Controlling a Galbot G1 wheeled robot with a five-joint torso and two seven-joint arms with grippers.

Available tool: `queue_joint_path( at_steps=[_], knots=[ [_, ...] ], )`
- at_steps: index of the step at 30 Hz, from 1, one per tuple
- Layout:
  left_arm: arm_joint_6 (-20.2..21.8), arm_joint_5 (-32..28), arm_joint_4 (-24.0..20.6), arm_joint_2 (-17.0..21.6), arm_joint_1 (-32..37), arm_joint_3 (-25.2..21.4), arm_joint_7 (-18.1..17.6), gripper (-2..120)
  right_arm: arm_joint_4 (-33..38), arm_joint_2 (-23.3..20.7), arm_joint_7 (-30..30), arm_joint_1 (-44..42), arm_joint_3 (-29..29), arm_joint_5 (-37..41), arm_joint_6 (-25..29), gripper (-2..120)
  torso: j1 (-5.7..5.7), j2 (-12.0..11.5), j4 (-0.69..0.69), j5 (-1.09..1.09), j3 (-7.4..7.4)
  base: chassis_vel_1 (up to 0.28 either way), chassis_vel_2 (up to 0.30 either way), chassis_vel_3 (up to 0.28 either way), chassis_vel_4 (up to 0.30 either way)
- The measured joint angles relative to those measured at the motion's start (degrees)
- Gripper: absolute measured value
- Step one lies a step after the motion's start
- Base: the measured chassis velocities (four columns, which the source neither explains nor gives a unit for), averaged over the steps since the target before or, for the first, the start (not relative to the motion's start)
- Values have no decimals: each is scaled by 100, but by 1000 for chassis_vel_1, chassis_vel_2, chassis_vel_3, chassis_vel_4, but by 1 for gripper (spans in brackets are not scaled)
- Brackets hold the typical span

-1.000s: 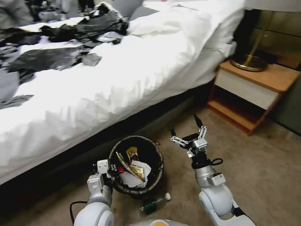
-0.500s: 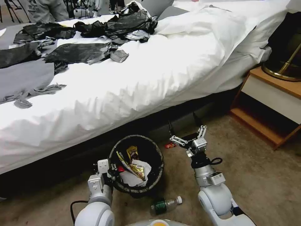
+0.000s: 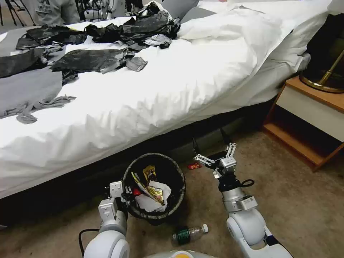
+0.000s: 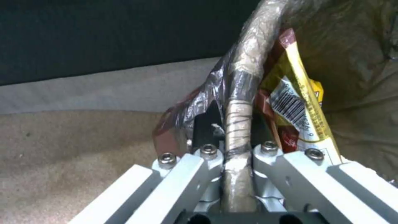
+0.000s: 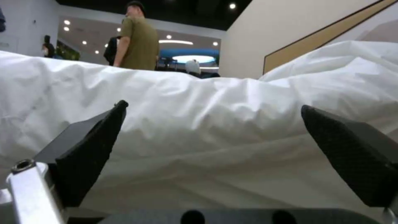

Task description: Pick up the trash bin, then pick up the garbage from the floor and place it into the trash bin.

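My left gripper point(image 4: 232, 149) is pinched on the bag-wrapped rim of the trash bin point(image 3: 179, 195), held by my left side near the bed point(image 3: 161, 82). A thin rim grip could slip or tip the bin, spilling the wrappers point(image 3: 152, 191) inside. My right gripper point(image 3: 211, 145) is spread wide and empty, above the red wrapper point(image 3: 194, 166); the bottle point(image 3: 189, 233) lies near my base.

Bed point(image 3: 172, 82): white duvet, black and grey clothes point(image 3: 104, 43) strewn on top.
Nightstand point(image 3: 311, 107): wooden, beside bed.
Floor point(image 3: 294, 200): tan carpet.
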Motion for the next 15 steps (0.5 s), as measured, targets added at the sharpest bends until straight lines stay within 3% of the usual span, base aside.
queue_joint_path(
  at_steps=[5, 10, 12, 14, 15],
  knots=[
    [-16, 4, -38, 0, -2, -65, -2, 0, -98, -176, -399, 209, 81, 103, -544, 100, 0, 0, 0, 0, 0, 0, 0, 0, 0],
    [-16, -5, -52, 20, -9, -120, -8, 0, -505, -496, -1114, 453, 69, 235, -626, 100, 0, 0, 0, 0, 0, 0, 0, 0, 0],
    [-16, -15, -61, 29, -13, -142, -11, 0, -759, -682, -1360, 611, 18, 236, -626, 100, 0, 0, 0, 1, 0, 0, 0, 0, 0],
    [-8, -32, -79, 51, -29, -188, -12, 0, -1601, -1094, -1968, 1085, -154, 189, -550, 100, 0, 0, 0, 1, 0, 0, 0, 0, 0],
    [-8, -32, -79, 51, -29, -188, -12, 0, -1601, -1094, -1968, 1085, -154, 189, -550, 100, 0, 0, 0, 1, 0, 0, 0, 0, 0]
  ],
)
